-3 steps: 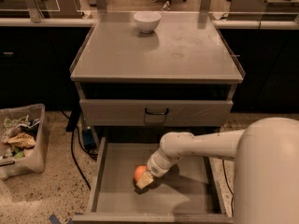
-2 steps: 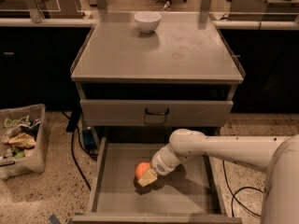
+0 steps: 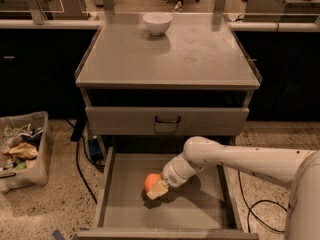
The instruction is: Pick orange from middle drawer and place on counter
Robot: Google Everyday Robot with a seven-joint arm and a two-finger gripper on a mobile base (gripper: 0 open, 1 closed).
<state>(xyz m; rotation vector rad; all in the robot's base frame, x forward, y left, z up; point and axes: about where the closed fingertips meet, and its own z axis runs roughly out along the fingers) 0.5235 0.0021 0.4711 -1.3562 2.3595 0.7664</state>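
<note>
No text can be read; the tool (image 3: 156,188) grips the orange (image 3: 150,180) in the middle drawer (image 3: 200,211)

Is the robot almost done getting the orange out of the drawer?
Not yet. Done: the middle drawer is pulled open. In hand: the gripper is down in it, right against the orange. Left: lifting the orange out and setting it on the counter, where a white bowl sits.
</note>
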